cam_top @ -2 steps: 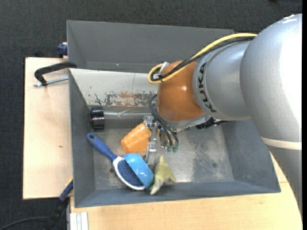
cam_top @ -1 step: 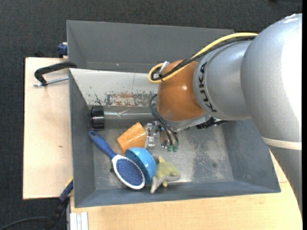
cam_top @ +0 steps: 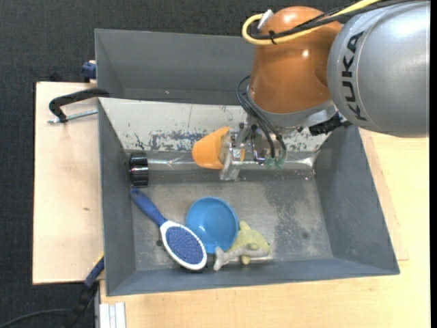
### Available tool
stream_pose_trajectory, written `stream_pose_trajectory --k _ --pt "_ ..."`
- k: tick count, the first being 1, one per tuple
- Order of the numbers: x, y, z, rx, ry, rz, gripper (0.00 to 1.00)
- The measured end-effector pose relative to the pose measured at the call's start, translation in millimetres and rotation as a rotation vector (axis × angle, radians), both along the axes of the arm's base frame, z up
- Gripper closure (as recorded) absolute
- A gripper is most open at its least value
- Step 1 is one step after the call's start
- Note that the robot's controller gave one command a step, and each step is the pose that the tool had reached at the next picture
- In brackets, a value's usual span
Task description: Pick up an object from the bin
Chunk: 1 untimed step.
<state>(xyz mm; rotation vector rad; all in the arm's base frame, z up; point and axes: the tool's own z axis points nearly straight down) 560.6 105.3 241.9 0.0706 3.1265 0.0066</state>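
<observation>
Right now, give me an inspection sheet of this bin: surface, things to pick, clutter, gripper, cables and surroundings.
surface: grey metal bin, floor scuffed, dark specks along the back wall.
job's things: orange rounded thing at the back wall; black cylinder back left; blue brush, blue bowl and pale yellow toy figure together at the front.
clutter: nothing seen.
gripper: low at the back wall, right beside the orange rounded thing; a hold cannot be confirmed.
cables: yellow cable looped over the arm's orange cover.
surroundings: dark floor behind the bin.
</observation>
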Motion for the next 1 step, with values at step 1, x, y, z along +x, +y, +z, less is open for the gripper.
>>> stream_pose_trajectory --k 1 --pt "3.3 43.7 38.7 -0.004 0.004 0.361 1.00"
